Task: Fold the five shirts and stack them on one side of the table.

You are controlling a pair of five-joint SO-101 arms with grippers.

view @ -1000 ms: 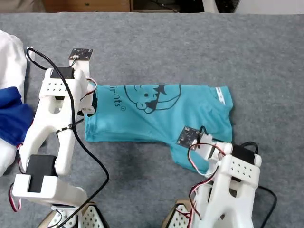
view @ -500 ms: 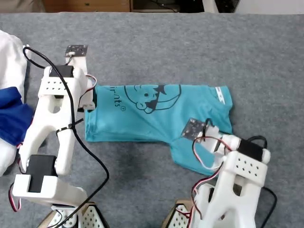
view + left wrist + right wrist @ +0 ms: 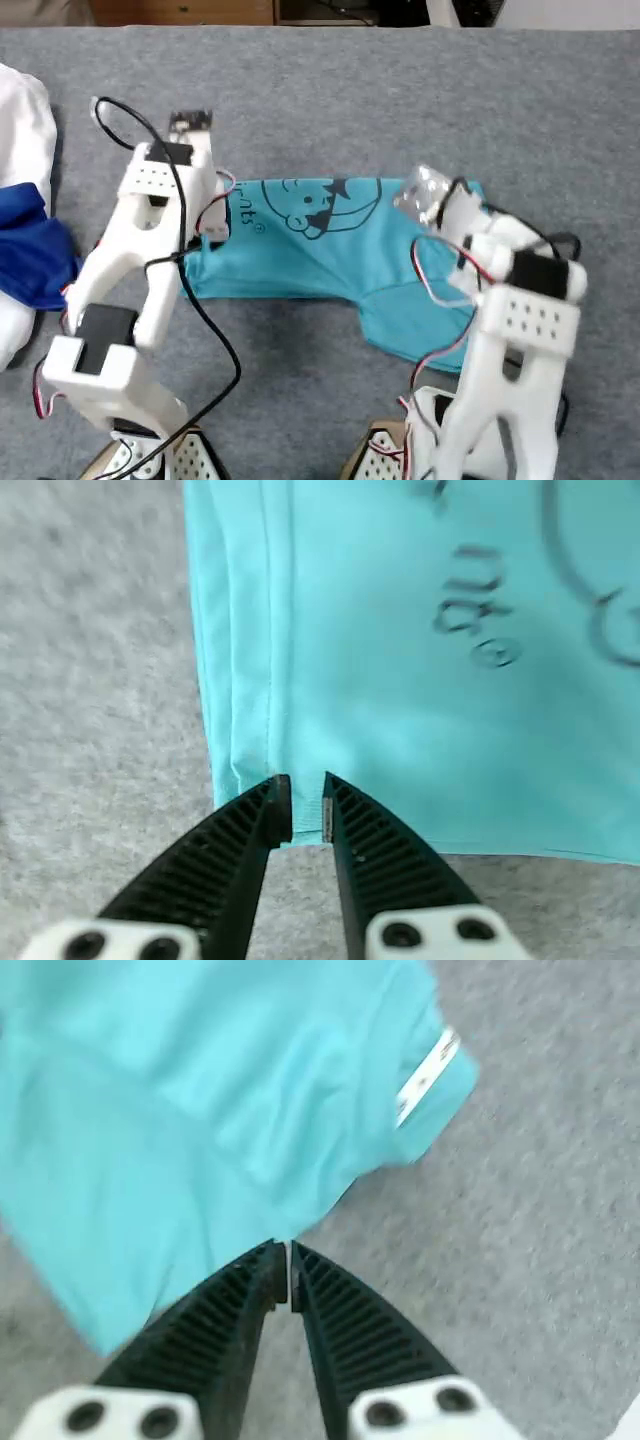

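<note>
1. Dark printed lettering (image 3: 470,600) runs across the teal shirt (image 3: 400,710), ahead of the left gripper (image 3: 305,805) and a little to one side of its tips. Only the tail of the word shows.
2. A small circled mark (image 3: 497,655) closes that lettering.
3. A white neck label (image 3: 425,1070) sits at the shirt's edge, ahead of the right gripper (image 3: 288,1250). Its print is too small to make out.

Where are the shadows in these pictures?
High view: even light, just a faint shadow under the shirt's near edge on the table. Left wrist view: a thin dark line beneath the shirt's edge. Right wrist view: soft grey shadow beside the shirt.
</note>
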